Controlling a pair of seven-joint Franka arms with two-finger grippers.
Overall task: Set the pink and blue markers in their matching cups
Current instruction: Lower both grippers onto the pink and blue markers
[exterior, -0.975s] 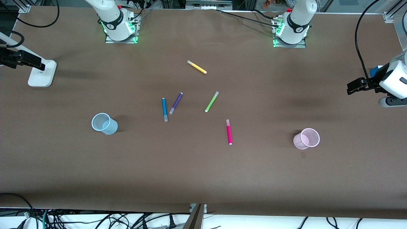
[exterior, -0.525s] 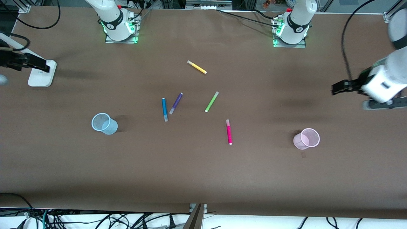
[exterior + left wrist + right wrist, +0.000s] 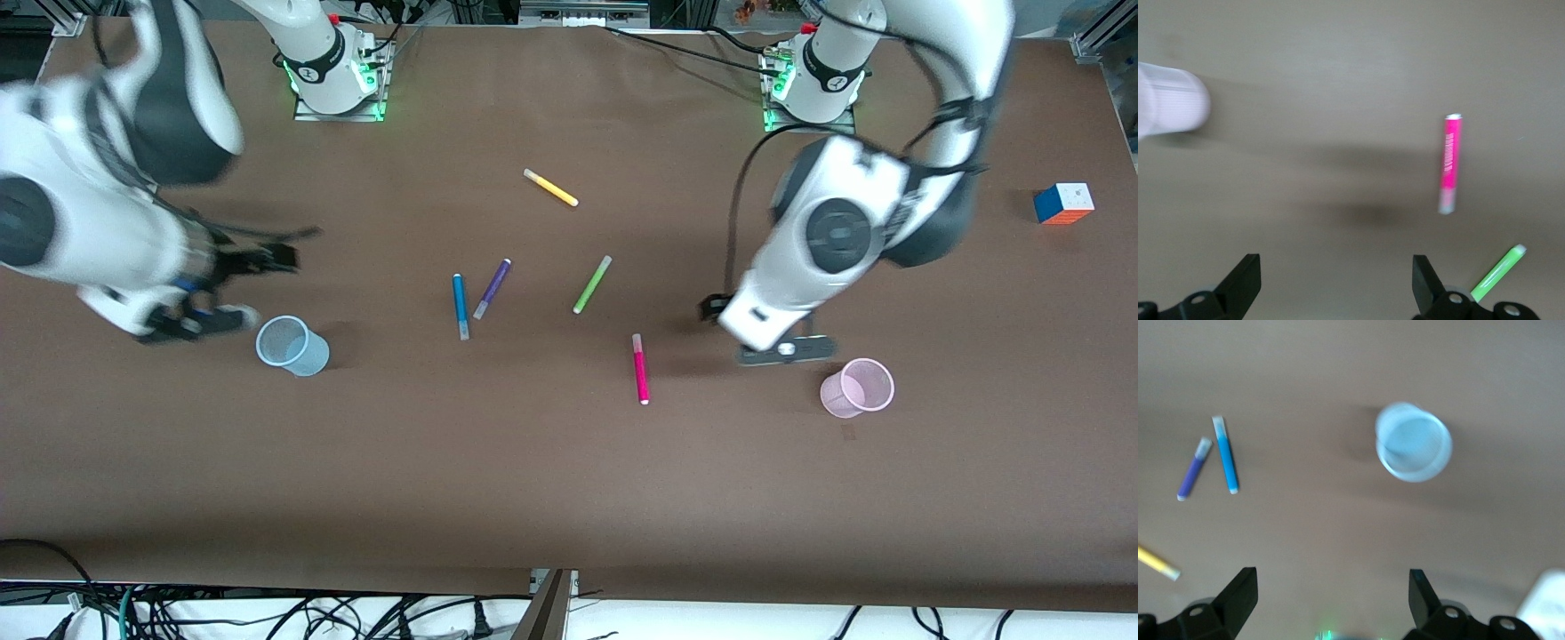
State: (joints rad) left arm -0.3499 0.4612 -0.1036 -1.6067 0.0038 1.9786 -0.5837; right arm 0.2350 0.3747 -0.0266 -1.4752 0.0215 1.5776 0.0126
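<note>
Five markers (image 3: 551,188) flat, two cups (image 3: 292,346) upright, both claws (image 3: 1333,283) spread.

Pink cup (image 3: 1168,103) cut by edge; both arms blurred.

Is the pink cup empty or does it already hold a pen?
Empty. The pink cup shows a bare inside, and the pink pen lies on the table.

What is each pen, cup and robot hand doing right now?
pink marker: lying flat, untouched
blue marker: lying flat, untouched
blue cup: upright, empty
pink cup: upright, empty
left end effector: open, holding nothing
right end effector: open, holding nothing
</note>
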